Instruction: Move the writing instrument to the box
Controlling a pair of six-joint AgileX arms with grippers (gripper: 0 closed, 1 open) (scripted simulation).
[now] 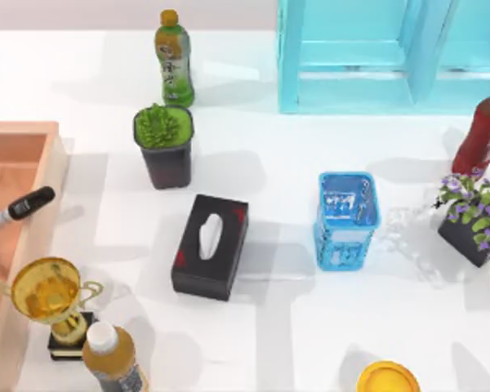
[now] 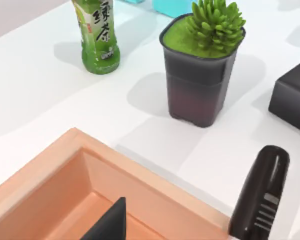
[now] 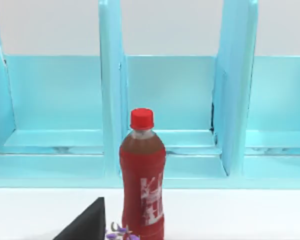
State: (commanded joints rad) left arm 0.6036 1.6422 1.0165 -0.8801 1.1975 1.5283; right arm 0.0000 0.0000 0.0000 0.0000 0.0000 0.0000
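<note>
- The marker pen (image 1: 20, 207) lies tilted across the wooden box (image 1: 49, 175)'s right wall at the table's left edge, cap outward.
- Left gripper's grip: cannot tell.
- Apparently the placing step; next, the pen needs to settle inside.

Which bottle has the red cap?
The red drink bottle at the table's right edge, beside the purple flower pot. The green tea bottle has an orange cap, the amber bottle a white one.

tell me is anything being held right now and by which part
It cannot be told. The marker pen lies across the wooden box's wall, black cap outward, but no fingers show closed on it.
</note>
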